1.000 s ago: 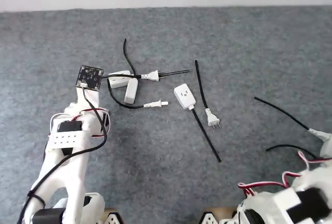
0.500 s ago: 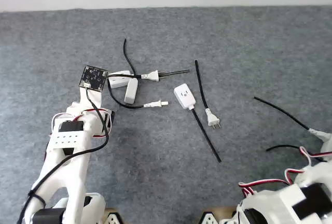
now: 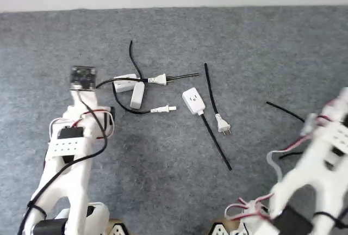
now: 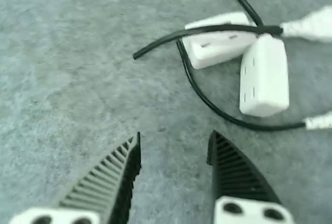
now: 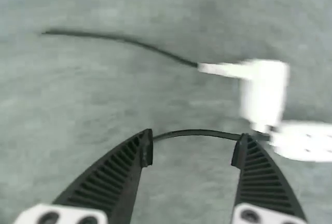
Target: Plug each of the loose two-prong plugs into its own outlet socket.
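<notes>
Plugs, three in all, lie loose near the middle of the table (image 3: 163, 191). The far plug (image 3: 158, 79) is just beside the paired sockets (image 3: 132, 89). The mid plug (image 3: 163, 109) points its prongs toward the lone socket (image 3: 193, 100), and the right plug (image 3: 223, 125) lies beside that socket's cable (image 3: 216, 142). None is seated.

Over bare table near the paired sockets, the left gripper (image 4: 174, 156) hovers with jaws apart. By the right edge, the right gripper (image 5: 194, 151) also has its jaws apart, above a black lead (image 5: 197, 133) and next to a white piece (image 5: 264, 92) too blurred to name.

Each plug looks light, hard and smooth. Its springy cord would likely tug it askew, so grip the moulded body behind the prongs. The sockets would probably slide unless braced.
</notes>
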Available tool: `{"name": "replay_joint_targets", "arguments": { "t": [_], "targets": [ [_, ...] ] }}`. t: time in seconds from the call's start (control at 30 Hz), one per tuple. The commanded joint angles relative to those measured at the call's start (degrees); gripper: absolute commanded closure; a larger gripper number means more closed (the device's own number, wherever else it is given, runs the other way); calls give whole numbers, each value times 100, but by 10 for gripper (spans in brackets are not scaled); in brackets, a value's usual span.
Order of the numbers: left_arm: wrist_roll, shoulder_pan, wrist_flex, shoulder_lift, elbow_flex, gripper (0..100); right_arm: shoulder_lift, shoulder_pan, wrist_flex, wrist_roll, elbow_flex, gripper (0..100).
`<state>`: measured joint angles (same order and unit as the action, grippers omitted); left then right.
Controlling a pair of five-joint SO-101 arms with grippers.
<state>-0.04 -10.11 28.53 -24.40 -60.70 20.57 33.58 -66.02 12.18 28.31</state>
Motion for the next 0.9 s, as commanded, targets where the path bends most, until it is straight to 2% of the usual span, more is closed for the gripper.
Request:
{"name": "replay_joint_targets", "arguments": {
  "t": [0.0, 0.17, 0.37, 0.77, 0.87],
  "targets": [
    [448, -158, -202, -105, 57, 797, 655, -1165, -330, -62, -211, 756],
    [800, -466, -211, -105, 163, 797, 884, -2703, 136, -26, 220, 830],
    [1196, -870, -220, -97, 295, 797, 488, -3785, 1446, 202, 791, 824],
    [1178, -905, -325, -97, 286, 797, -1516, -4523, 4084, 193, 1011, 826],
    [1178, -905, -325, -97, 286, 797, -1974, -4673, 4462, 193, 897, 826]
  ]
}}
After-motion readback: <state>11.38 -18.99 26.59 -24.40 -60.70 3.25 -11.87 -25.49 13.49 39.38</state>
